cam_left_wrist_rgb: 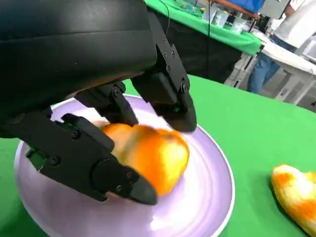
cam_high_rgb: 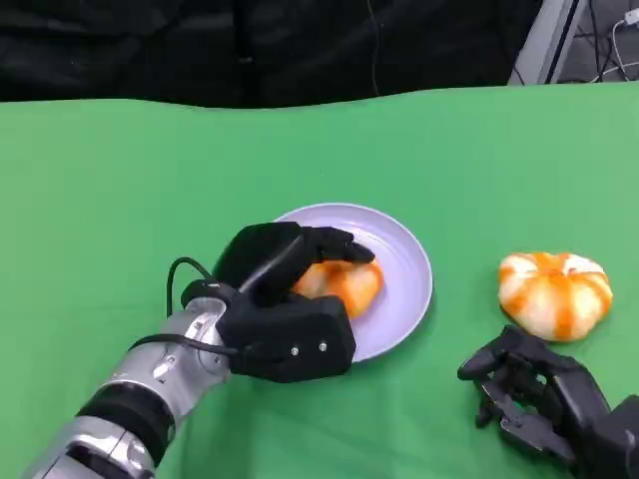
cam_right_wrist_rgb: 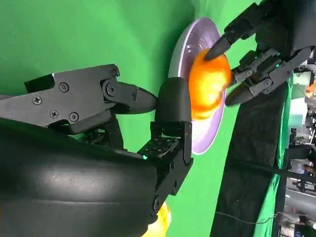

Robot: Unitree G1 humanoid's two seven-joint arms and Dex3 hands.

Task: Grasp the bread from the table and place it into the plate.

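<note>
The robot's left hand (cam_high_rgb: pixel 290 304) grips a piece of orange-streaked bread (cam_high_rgb: pixel 344 282) over the lavender plate (cam_high_rgb: pixel 404 264), which sits around the middle of the green tabletop (cam_high_rgb: pixel 120 190), a little toward its near edge. The left wrist view shows the bread (cam_left_wrist_rgb: pixel 150 155) caught between the fingers (cam_left_wrist_rgb: pixel 168 94) arching over its top and the thumb pressing in from below, low over the plate's floor (cam_left_wrist_rgb: pixel 197 197); whether it already rests on the plate cannot be told. The bread lies directly under the left palm, its long axis running roughly across the plate from the hand's side toward the far-right rim, so the release likely calls for little more than parting the fingers and lifting straight away. A second piece of bread (cam_high_rgb: pixel 555 292) lies on the bare cloth toward the tabletop's right edge, well apart from the plate. The right hand (cam_high_rgb: pixel 544 394) rests near the front-right corner, just on the near side of that second piece, fingers loosely curled and holding nothing, plainly the nearer hand to it. The right wrist view catches the held bread (cam_right_wrist_rgb: pixel 210 84) from across the plate (cam_right_wrist_rgb: pixel 185 54).
</note>
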